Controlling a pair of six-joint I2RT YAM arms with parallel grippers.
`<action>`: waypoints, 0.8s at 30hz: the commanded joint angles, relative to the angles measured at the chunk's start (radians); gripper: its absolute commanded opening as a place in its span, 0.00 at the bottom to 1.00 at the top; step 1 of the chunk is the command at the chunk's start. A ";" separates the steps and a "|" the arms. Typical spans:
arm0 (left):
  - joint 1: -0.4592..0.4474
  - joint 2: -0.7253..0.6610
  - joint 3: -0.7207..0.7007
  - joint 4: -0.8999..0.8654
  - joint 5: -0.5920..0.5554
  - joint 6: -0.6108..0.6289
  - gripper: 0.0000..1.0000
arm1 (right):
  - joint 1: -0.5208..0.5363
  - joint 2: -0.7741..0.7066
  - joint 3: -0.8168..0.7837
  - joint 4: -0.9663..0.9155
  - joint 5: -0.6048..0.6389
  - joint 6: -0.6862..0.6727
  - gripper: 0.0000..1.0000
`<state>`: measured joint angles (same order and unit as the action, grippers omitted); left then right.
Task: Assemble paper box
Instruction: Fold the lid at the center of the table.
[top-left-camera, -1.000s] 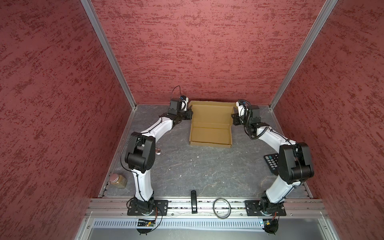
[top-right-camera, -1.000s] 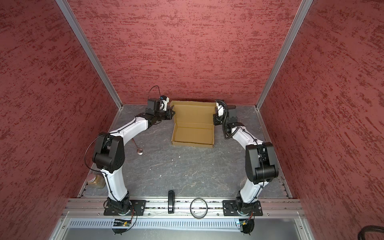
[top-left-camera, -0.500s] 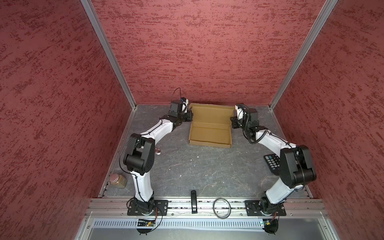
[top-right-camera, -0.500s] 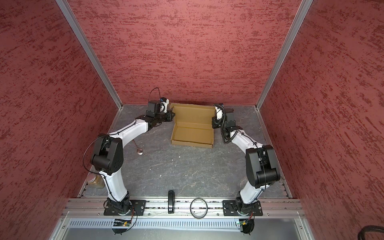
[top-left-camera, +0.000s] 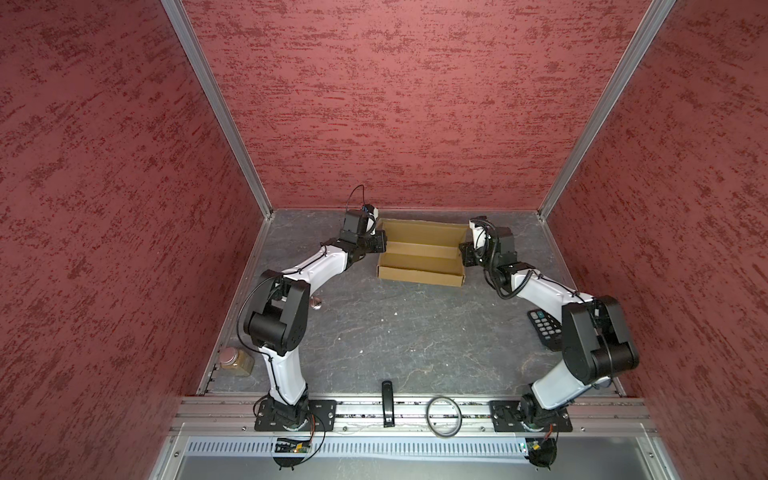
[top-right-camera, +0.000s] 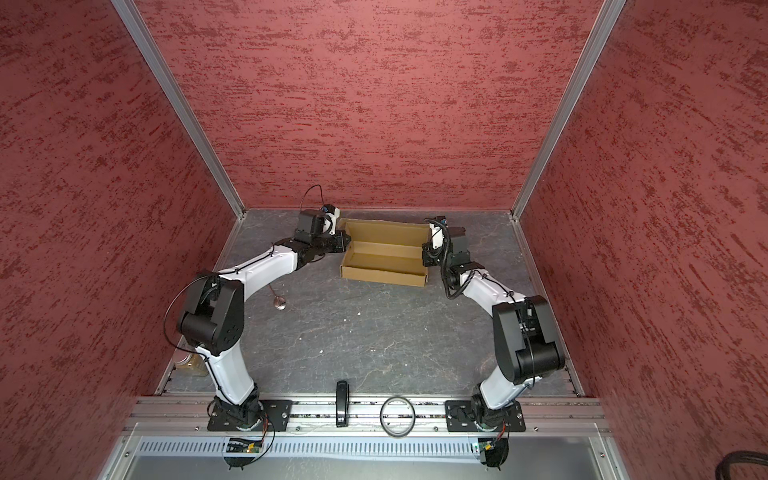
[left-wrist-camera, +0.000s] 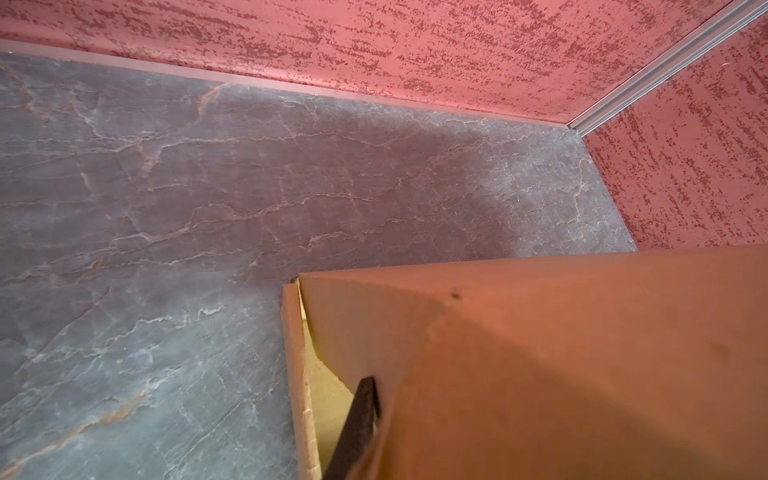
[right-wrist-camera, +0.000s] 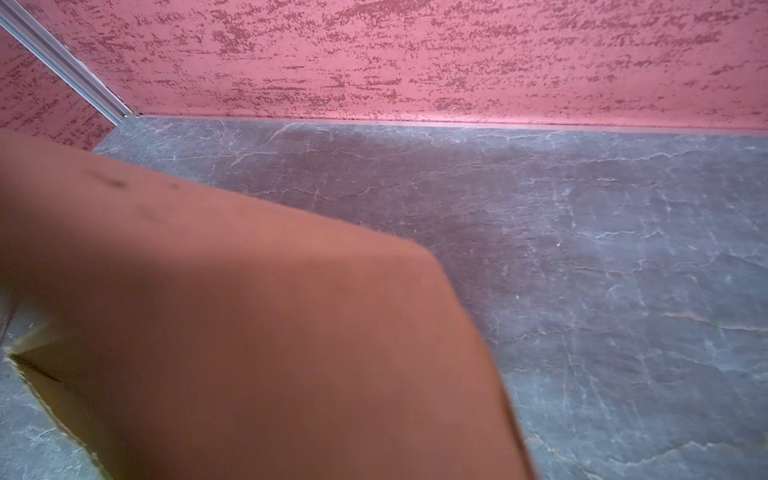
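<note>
I judge lid-closing underway: left jaws clamp the paper box (top-left-camera: 420, 266) wall; right jaws' state I cannot tell. Next, fold lid evenly.

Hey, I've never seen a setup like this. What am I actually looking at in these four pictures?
Two white-and-black robot arms stand on a rail at the near edge of a grey table walled in red. Both top views look down from two overhead cameras. The other two pictures come from cameras on the arms' wrists. At the far end lies the paper box, a shallow tan cardboard tray with its lid open. The left gripper pinches a flap at one side, and its dark finger shows against the cardboard. The right gripper is at the opposite side. Cardboard fills its wrist view, so its grip is unclear. A jar and a remote control lie aside.
</note>
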<state>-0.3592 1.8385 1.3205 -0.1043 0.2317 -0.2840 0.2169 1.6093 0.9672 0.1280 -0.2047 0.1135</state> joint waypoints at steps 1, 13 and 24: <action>-0.016 -0.035 -0.020 0.010 0.000 -0.012 0.10 | 0.018 -0.038 -0.017 0.025 -0.010 0.023 0.18; -0.030 -0.068 -0.104 0.038 -0.046 -0.015 0.10 | 0.034 -0.076 -0.101 0.066 -0.007 0.037 0.20; -0.052 -0.099 -0.168 0.060 -0.094 -0.015 0.10 | 0.050 -0.127 -0.166 0.084 0.001 0.057 0.27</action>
<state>-0.4046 1.7679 1.1618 -0.0654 0.1574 -0.2920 0.2577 1.5253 0.8104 0.1764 -0.2054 0.1528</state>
